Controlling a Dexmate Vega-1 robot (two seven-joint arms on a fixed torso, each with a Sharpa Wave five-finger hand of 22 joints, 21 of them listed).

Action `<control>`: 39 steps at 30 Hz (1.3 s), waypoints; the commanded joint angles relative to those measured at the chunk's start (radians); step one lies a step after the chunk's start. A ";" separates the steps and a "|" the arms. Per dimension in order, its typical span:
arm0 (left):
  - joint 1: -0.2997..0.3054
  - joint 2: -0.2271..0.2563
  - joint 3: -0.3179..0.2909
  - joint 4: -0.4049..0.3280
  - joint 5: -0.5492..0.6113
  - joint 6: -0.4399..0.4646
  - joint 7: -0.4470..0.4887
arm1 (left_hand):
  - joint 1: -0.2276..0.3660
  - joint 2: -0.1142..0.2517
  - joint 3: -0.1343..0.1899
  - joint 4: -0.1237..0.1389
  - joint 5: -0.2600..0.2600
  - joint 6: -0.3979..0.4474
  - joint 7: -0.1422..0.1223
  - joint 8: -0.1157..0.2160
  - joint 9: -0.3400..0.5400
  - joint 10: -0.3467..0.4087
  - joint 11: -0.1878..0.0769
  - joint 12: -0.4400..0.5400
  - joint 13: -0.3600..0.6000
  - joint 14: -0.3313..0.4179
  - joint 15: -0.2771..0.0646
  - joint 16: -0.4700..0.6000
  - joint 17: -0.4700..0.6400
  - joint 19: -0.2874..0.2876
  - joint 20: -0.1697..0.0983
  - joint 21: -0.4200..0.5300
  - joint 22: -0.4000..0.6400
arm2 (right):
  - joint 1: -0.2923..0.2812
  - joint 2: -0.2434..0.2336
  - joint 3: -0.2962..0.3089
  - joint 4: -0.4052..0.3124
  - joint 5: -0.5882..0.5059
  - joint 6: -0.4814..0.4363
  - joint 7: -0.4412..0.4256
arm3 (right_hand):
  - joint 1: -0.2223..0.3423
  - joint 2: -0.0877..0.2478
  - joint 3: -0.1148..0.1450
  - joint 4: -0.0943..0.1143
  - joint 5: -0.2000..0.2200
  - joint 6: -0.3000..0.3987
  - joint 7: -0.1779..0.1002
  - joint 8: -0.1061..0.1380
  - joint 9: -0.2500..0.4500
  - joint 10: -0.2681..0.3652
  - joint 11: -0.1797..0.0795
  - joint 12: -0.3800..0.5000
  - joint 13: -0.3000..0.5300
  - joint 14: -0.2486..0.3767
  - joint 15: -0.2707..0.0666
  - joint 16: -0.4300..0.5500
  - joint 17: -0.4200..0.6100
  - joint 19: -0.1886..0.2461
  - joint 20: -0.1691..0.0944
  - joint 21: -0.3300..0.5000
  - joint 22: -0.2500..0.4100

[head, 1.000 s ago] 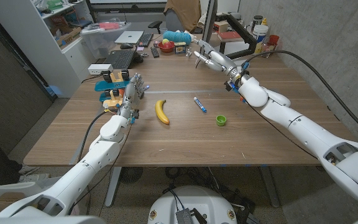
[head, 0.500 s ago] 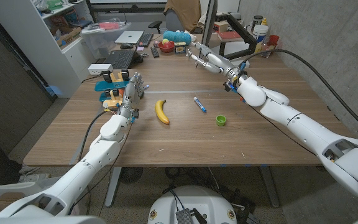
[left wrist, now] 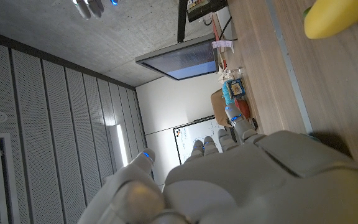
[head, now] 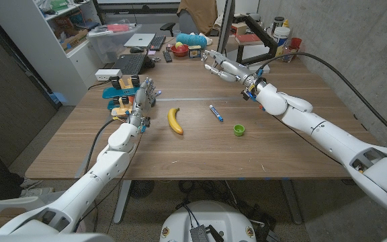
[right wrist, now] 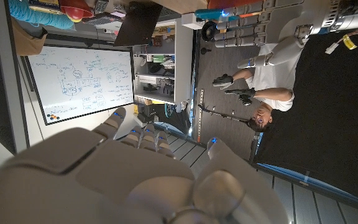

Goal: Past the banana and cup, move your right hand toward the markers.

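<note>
— Markers: where were they?

— I could see only one marker (head: 216,112), blue, lying on the table (head: 180,158) near the middle. It was between the banana (head: 175,120) and the green cup (head: 238,130), apart from both.

— Which way did it point?

— Its long axis ran slanted, from the far left end to the near right end. Which end was the tip I could not tell. The banana lay with its long axis almost from far to near, a little curved.

— And the right hand (head: 222,65)?

— It was over the far part of the table, beyond the marker and well apart from it, close to the far edge. Its fingers were apart and pointed to the robot's left, and it held nothing. In the right wrist view the back of this hand (right wrist: 123,174) showed with a whiteboard and a person behind it.

— Was there open room around the marker?

— Yes, bare wood was on all its sides, and between the marker and the right hand. The near edge of the table was well apart from the three things.

— The left hand (head: 144,96)?

— It stood near the left edge, beside a small orange and blue thing (head: 121,92), with fingers pointing to the far side and a little apart, holding nothing. In the left wrist view one end of the banana (left wrist: 340,17) showed beyond the hand (left wrist: 253,180).
</note>
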 commanded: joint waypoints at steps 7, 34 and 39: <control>0.004 0.004 0.001 -0.007 0.001 0.000 -0.001 | 0.004 0.131 0.005 -0.005 0.005 -0.305 0.008 0.000 0.004 -0.262 0.006 0.001 0.004 -0.358 0.005 0.002 0.004 -0.430 -0.051 -0.006 0.002 | 0.019 -0.012 -0.050 -0.002 -0.108 -0.024 -0.020 | -0.002 -0.008 -0.009 0.004 0.006 0.008 -0.012 0.001 0.006 -0.008 0.000 -0.002 0.005 -0.007 0.006 0.001 0.002 -0.017 0.019 -0.010 0.001; 0.050 0.011 -0.016 -0.090 -0.021 0.100 0.102 | 0.002 0.129 -0.001 -0.004 0.006 -0.315 0.032 -0.004 0.005 -0.298 0.055 -0.008 0.004 -0.375 0.052 -0.006 0.005 -0.457 -0.004 -0.021 0.003 | 0.069 0.001 -0.102 0.035 -0.189 -0.028 -0.060 | -0.008 -0.008 -0.019 0.004 0.008 0.013 -0.010 0.004 0.006 -0.004 -0.002 0.001 0.005 -0.006 0.003 0.000 0.002 -0.036 0.006 -0.025 0.001; 0.054 0.013 -0.020 -0.093 -0.022 0.097 0.103 | 0.001 0.128 -0.002 -0.004 0.006 -0.317 0.036 -0.004 0.005 -0.299 0.060 -0.007 0.004 -0.377 0.059 -0.007 0.006 -0.458 -0.004 -0.022 0.004 | 0.080 0.006 -0.116 0.041 -0.208 -0.038 -0.064 | -0.008 -0.008 -0.020 0.004 0.008 0.012 -0.010 0.003 0.007 -0.005 -0.004 0.001 0.005 -0.006 0.003 0.000 0.002 -0.038 0.007 -0.026 0.001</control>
